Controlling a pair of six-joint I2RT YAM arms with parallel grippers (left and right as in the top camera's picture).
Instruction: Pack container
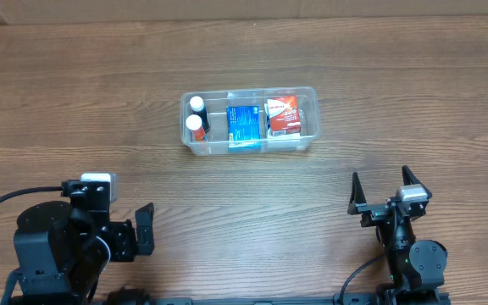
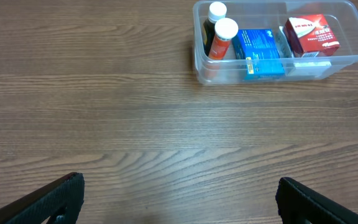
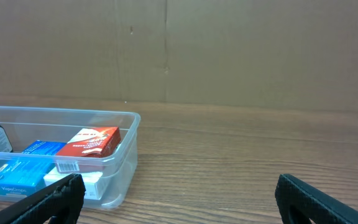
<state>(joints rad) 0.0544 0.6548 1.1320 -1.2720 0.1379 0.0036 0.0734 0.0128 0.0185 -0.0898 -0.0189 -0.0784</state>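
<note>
Currently: container [image 1: 248,150] sits at 12 o'clock on the table [image 1: 100,102], well apart from both arms. Inside (9 o'clock end to 3 o'clock end): two white-capped bottles [image 1: 196,114], blue box [image 1: 243,124], red-and-white box [image 1: 282,116]. Left gripper [image 2: 179,183] at 8 o'clock, jaws spread wide, holding nothing. Right gripper [image 1: 381,182] at 4 o'clock, likewise spread.

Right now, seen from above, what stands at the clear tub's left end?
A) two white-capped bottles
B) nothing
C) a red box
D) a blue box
A: two white-capped bottles stand at the container's left end; blue box in the middle, red box right.
</note>
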